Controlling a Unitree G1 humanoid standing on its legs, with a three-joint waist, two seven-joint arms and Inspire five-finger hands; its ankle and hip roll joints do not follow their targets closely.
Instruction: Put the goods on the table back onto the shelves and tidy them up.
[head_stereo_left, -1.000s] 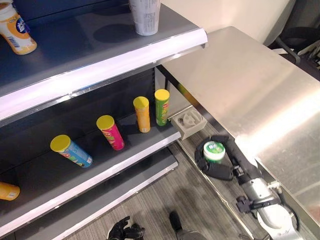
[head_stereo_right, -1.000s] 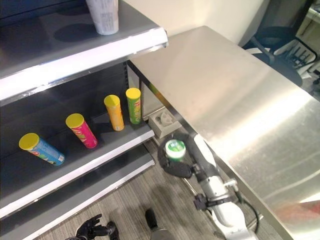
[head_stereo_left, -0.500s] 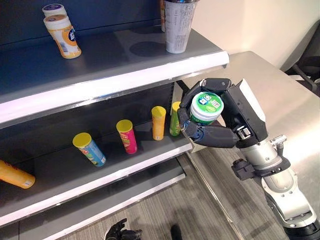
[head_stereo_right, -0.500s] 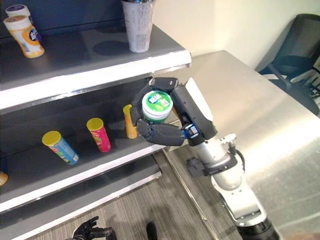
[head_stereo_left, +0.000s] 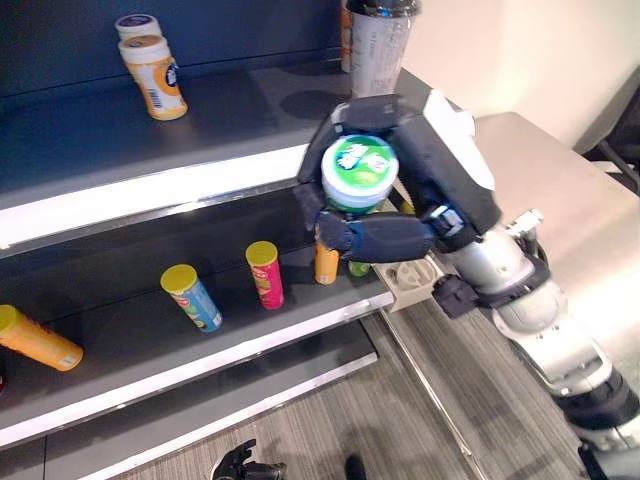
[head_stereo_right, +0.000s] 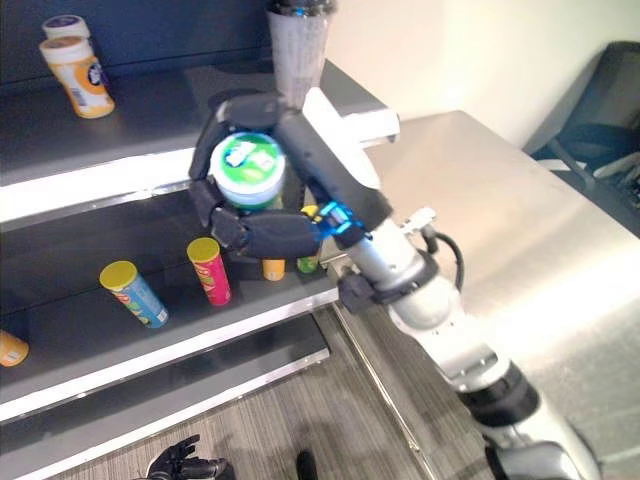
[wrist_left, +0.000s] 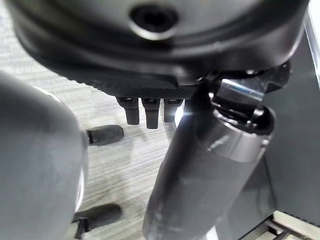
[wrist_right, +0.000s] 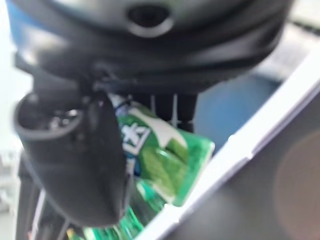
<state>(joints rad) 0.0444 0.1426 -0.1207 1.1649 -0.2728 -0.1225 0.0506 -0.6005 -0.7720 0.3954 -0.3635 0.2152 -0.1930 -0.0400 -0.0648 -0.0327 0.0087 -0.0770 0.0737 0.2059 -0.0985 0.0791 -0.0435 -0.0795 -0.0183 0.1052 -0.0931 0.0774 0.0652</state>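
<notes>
The right hand (head_stereo_left: 420, 190) is curled round a green tub (head_stereo_left: 358, 172), fingers and thumb around its sides, holding it up in front of the upper shelf's (head_stereo_left: 150, 190) pale edge. The right wrist view adds the tub's green side label, pinched between thumb and fingers, with the shelf edge just past it. The left hand (head_stereo_left: 245, 465) hangs low near the floor; the eye views show its fingers loosely curled, the left wrist view shows them (wrist_left: 147, 111) hanging straight over grey flooring, with nothing in them.

On the lower shelf (head_stereo_left: 200, 350), five tubes stand: an orange one (head_stereo_left: 35, 340) at far left, then a blue tube (head_stereo_left: 192, 297), a pink tube (head_stereo_left: 265, 275), and an orange and a green one partly hidden behind the right hand.

Farther back on the upper shelf are two bottles (head_stereo_left: 155, 75), one behind the other at left, and a tall cup (head_stereo_left: 378, 45) at right. The steel table (head_stereo_left: 570, 220) lies to the right.
</notes>
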